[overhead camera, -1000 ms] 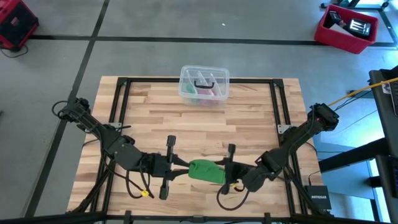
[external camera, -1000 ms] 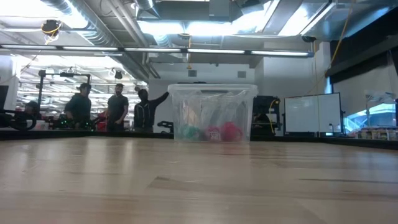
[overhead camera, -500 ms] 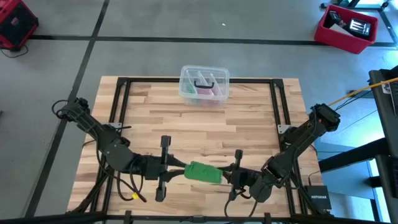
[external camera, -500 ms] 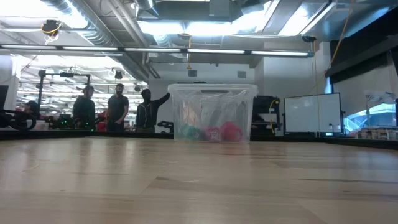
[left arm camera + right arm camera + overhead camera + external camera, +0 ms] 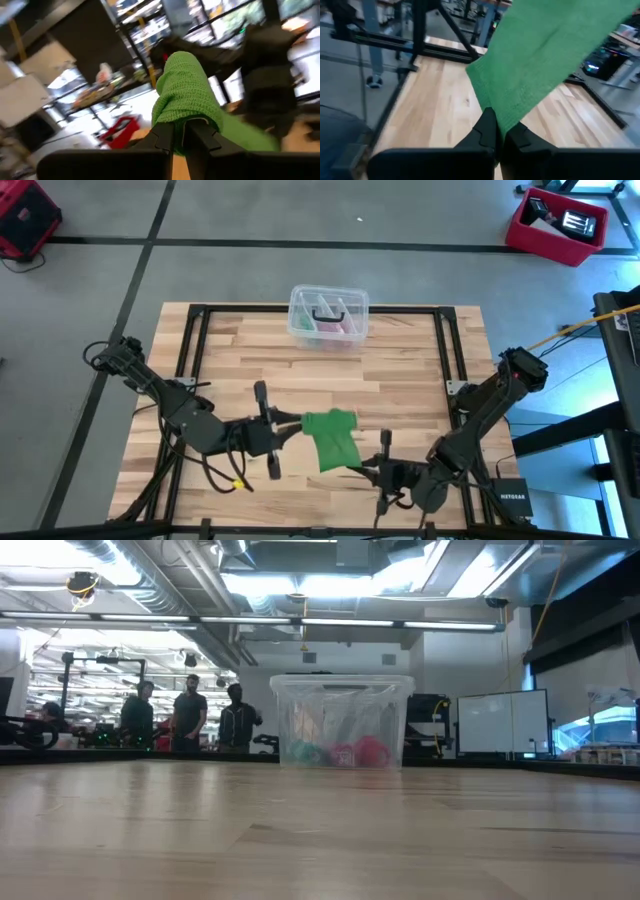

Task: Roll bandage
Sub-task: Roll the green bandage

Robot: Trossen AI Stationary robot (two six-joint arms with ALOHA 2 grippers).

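Bandage [image 5: 332,439] is now stretching out from a bundle between left end effector [image 5: 290,424] and right end effector [image 5: 366,470], both clenching it; rolling is barely starting.

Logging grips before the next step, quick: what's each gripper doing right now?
Left gripper: shut on the bandage, at its rolled end.
Right gripper: shut on the bandage's other end.

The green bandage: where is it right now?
In the high view, the green bandage is stretched in the air over the table between the left gripper and right gripper, both clamping it.
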